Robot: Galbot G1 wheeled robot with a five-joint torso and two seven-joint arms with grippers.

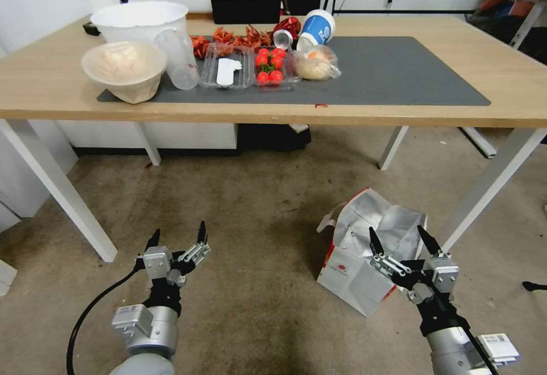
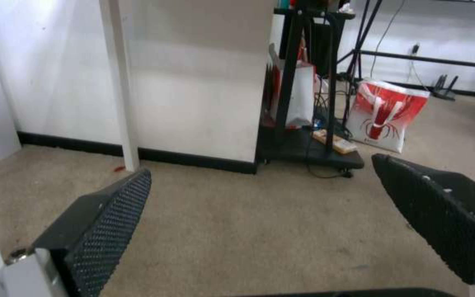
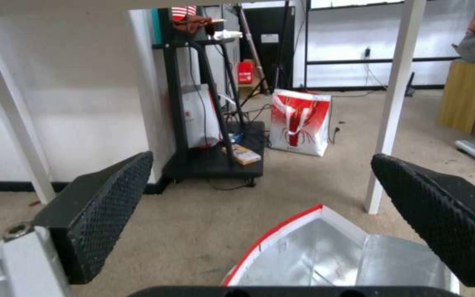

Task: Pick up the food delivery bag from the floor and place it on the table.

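Note:
The food delivery bag (image 1: 364, 249), white with red trim, a round red logo and silver lining, sits open on the floor (image 1: 256, 210) in front of the table's right legs. My right gripper (image 1: 403, 237) hovers open just above its near edge, and the right wrist view shows the bag's foil mouth (image 3: 325, 255) below and between the spread fingers (image 3: 103, 206). My left gripper (image 1: 178, 236) is open over bare floor to the left, empty; its fingers (image 2: 105, 222) frame carpet in the left wrist view. The table (image 1: 45, 84) with its grey mat (image 1: 399, 73) stands beyond.
On the mat's left half stand a white bucket (image 1: 139, 19), a paper bowl (image 1: 124, 68), clear trays, tomatoes (image 1: 269, 66) and a cup (image 1: 316, 28). White table legs (image 1: 490, 184) flank the bag. A black cart (image 3: 210, 123) and a red-white lobster bag (image 3: 299, 121) stand behind.

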